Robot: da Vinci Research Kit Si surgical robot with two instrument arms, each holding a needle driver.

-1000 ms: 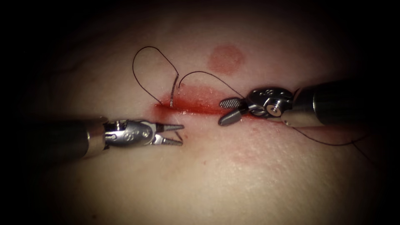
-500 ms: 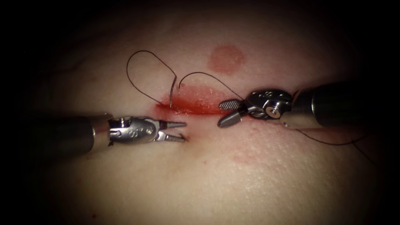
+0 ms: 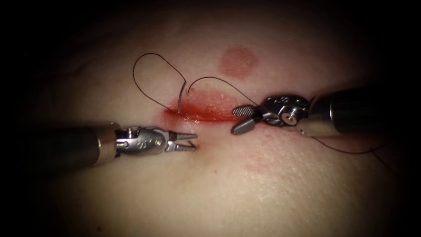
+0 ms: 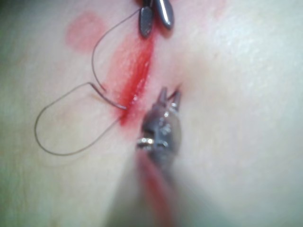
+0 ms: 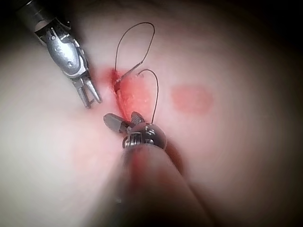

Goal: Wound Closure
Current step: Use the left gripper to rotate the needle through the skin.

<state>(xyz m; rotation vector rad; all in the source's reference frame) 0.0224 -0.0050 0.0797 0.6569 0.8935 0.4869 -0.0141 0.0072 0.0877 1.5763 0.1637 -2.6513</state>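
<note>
The tissue (image 3: 210,184) is a pale, soft-looking slab with a fine pebbled skin, and across its middle runs one cut (image 3: 204,113), a short slit wet with glossy red fluid (image 3: 210,103) that stains the skin just above it; a separate round pinkish blotch (image 3: 237,62) sits farther up, well apart from the slit. One curved needle (image 3: 181,97), a thin grey steel sliver, stands up out of the left end of the cut with its middle buried in the tissue, its tip out below the cut at the left tool's jaws, and its upper part free. Neither tool touches it. One dark, hair-fine thread (image 3: 151,72) runs off its upper end, sweeps round in a wide loop on the left side of the cut, and a second arc of it curves over toward the right tool and trails away beneath that shaft. There are two tools, both polished metal on dark, smooth shafts. The left tool (image 3: 187,142) lies just below the left end of the cut, its two slim pointed jaws a little apart and holding nothing. The right tool (image 3: 241,118) sits at the right end of the cut, its two blunt, ridged jaws spread wider and empty too, with the thread passing close beside them but not gripped.
</note>
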